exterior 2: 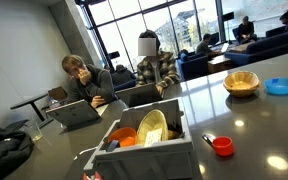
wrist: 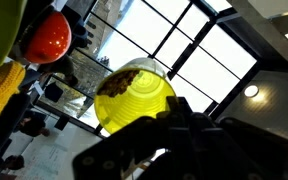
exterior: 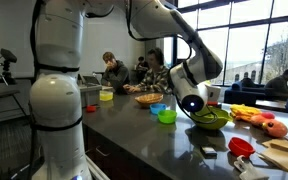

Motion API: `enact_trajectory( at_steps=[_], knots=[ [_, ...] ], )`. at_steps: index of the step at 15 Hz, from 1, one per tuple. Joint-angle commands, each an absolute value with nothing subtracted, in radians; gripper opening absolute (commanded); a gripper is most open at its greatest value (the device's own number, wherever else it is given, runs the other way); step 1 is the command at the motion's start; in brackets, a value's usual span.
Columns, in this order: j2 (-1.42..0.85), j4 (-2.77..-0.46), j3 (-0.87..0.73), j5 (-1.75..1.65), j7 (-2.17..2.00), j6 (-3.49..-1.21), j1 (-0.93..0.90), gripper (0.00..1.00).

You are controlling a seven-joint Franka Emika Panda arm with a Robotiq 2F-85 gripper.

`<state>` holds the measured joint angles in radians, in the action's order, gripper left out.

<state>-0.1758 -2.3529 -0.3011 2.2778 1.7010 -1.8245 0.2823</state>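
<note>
My gripper [exterior: 194,106] is held well above the dark counter [exterior: 144,140], fingers pressed together. A yellow-green ribbed bowl [exterior: 210,118] sits tilted right at the fingertips, and the jaws appear to be pinching its rim. In the wrist view the gripper [wrist: 174,108] comes in dark from the bottom, and the bowl [wrist: 134,98] glows yellow against the windows with something brown at its top edge. Neither the arm nor this bowl shows in the exterior view that looks across the counter at the seated people.
A small green bowl [exterior: 167,115], a blue bowl [exterior: 157,107], a wicker bowl [exterior: 147,98] and a yellow cup [exterior: 106,93] stand behind. Yellow and orange things, a red bowl [exterior: 241,146] and a brown paper bag [exterior: 284,152] lie right. A grey bin [exterior 2: 144,145] and red cup [exterior 2: 222,146] show too. People sit behind.
</note>
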Motion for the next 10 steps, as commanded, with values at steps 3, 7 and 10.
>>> enact_trajectory(
  at_steps=[3, 7, 10],
  knots=[
    [-0.236, -2.369, -0.322, 2.326, 1.752, -1.734, 0.298, 0.01],
    [-0.267, -2.371, -0.334, 2.339, 1.767, -1.7, 0.304, 0.01],
    [-0.283, -2.37, -0.339, 2.344, 1.781, -1.678, 0.306, 0.01]
  ],
)
